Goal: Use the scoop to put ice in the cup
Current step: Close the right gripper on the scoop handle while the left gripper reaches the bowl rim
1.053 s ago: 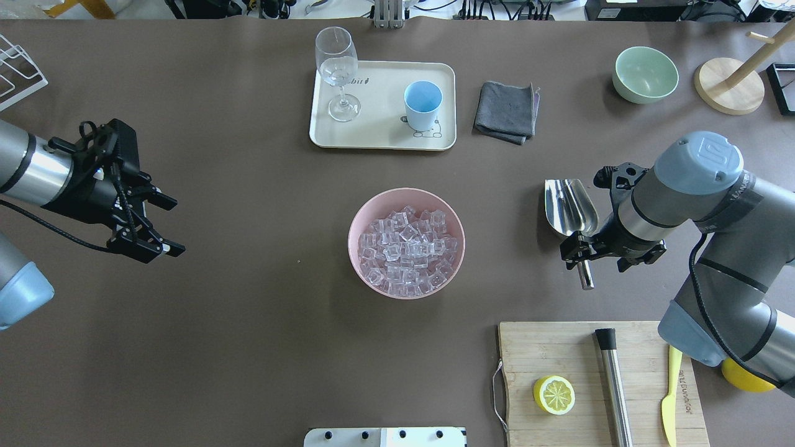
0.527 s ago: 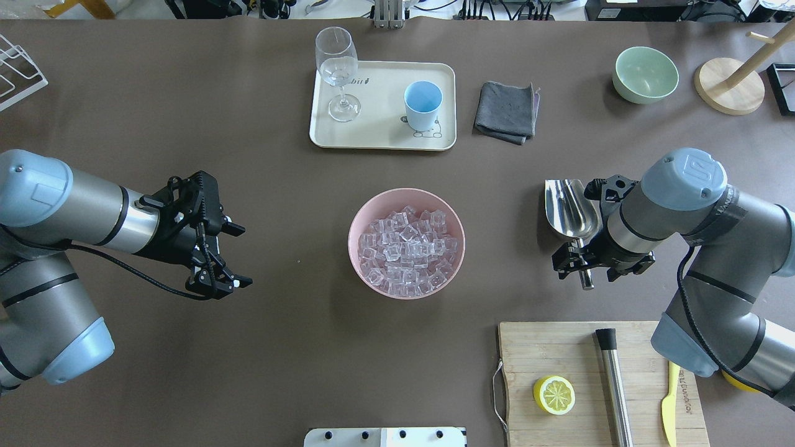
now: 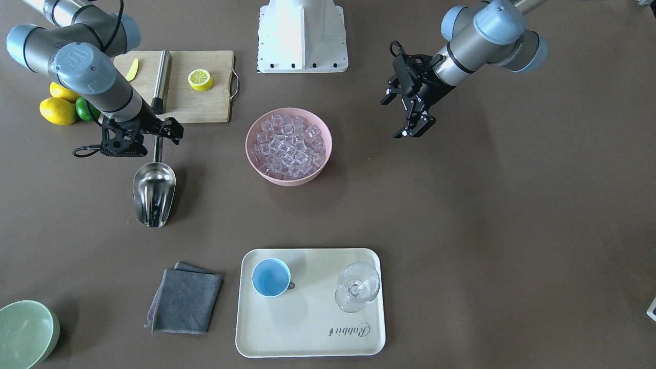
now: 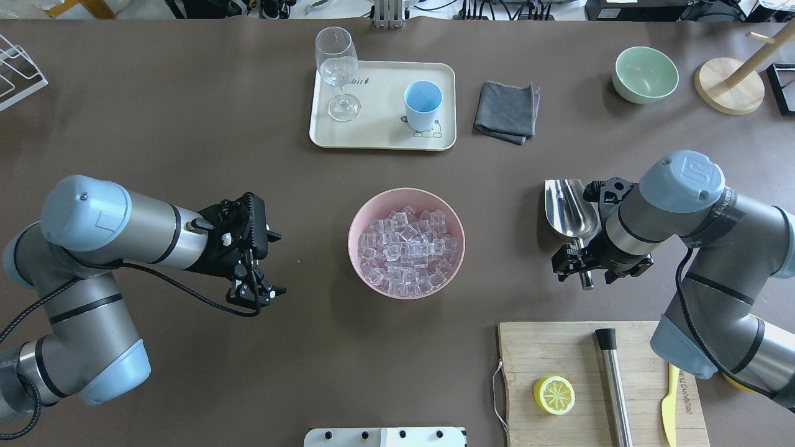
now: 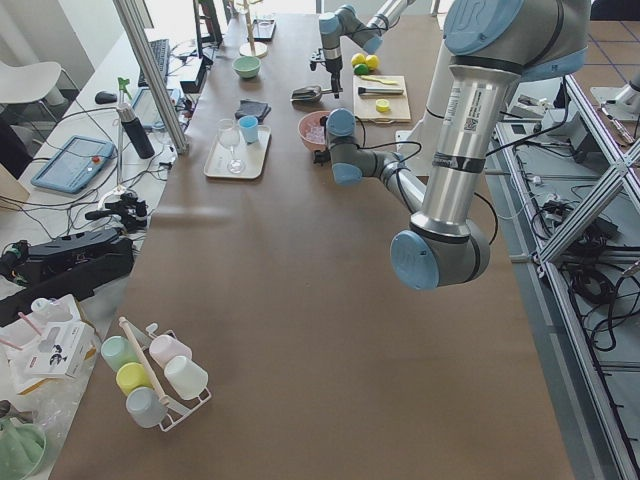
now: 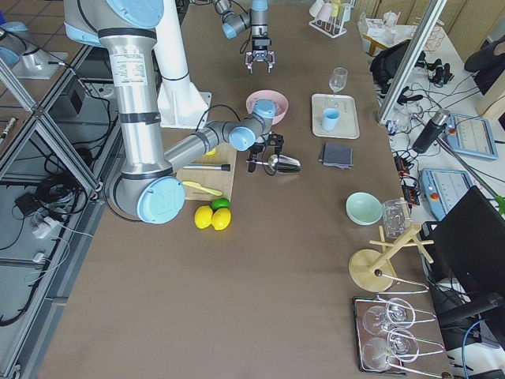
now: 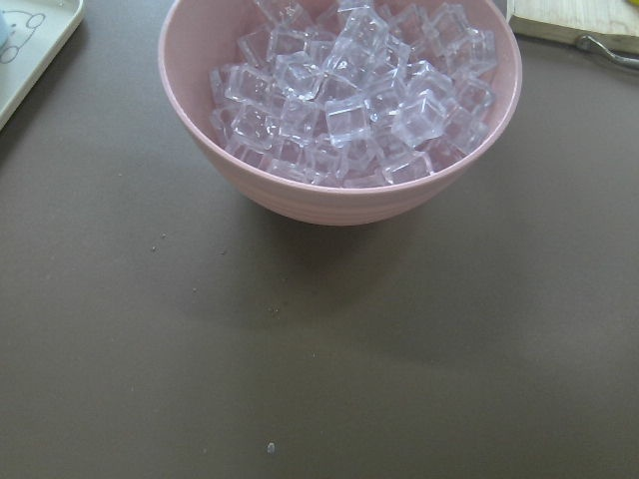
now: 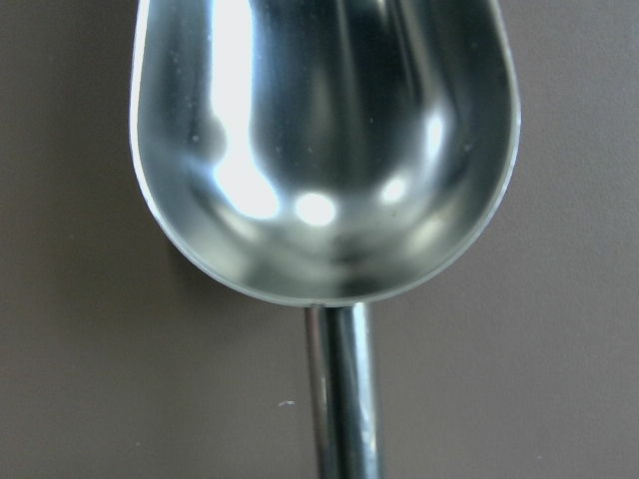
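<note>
The steel scoop [image 4: 568,208] lies on the table right of the pink bowl [image 4: 354,236], its trough filling the right wrist view [image 8: 319,150]. My right gripper [image 4: 587,264] is open low over the handle, one finger on each side; it also shows in the front view [image 3: 143,138]. The bowl is heaped with clear ice cubes [image 4: 407,251], seen close in the left wrist view [image 7: 344,100]. My left gripper [image 4: 277,264] is open and empty, left of the bowl. The light-blue cup [image 4: 423,102] stands empty on the cream tray [image 4: 379,133] at the far middle.
A stemmed glass [image 4: 338,71] stands on the tray beside the cup. A grey cloth [image 4: 506,112] and a green bowl [image 4: 646,74] lie far right. A cutting board [image 4: 559,354] with a lemon half, steel rod and yellow knife is near the right arm.
My left arm has swung right across the table, toward the pink bowl. My right gripper has shifted slightly left over the scoop handle. The scoop has not moved.
</note>
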You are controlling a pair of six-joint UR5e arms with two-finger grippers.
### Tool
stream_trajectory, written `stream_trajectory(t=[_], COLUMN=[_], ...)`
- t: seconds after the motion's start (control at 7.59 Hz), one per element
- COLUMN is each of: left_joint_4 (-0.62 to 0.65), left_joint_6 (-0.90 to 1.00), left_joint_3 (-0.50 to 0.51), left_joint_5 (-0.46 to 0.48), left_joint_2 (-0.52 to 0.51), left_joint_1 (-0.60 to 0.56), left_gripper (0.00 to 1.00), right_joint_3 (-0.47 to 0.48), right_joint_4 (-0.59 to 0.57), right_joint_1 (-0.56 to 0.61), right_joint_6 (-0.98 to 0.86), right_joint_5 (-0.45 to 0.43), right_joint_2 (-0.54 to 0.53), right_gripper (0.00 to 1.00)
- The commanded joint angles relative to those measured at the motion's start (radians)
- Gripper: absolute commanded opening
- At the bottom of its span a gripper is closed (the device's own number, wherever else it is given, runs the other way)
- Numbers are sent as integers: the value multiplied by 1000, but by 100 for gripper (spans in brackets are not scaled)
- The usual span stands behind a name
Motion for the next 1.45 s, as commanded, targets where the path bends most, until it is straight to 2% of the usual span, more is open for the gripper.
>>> stream_trajectory(t=[0.0, 0.53, 0.66, 0.92, 1.32], left_joint_4=[4, -3, -6, -45, -104], left_joint_6=[9, 8, 8, 6, 3], left_joint_3=[48, 69, 71, 71, 163], left_joint_5=[9, 6, 45, 183, 188], left_joint_2=[-36, -56, -61, -68, -126], left_joint_1=[16, 26, 34, 115, 120], left_gripper=[98, 98, 98, 98, 98], right_joint_3=[5, 9, 9, 19, 125], right_joint_4=[2, 2, 2, 0, -15], right_joint_1=[0, 0, 0, 0, 35], right_joint_6=[-11, 0, 0, -8, -88], right_joint_5=[1, 0, 0, 1, 11], right_joint_2=[-5, -5, -5, -7, -53], right_gripper=[0, 0, 0, 0, 0])
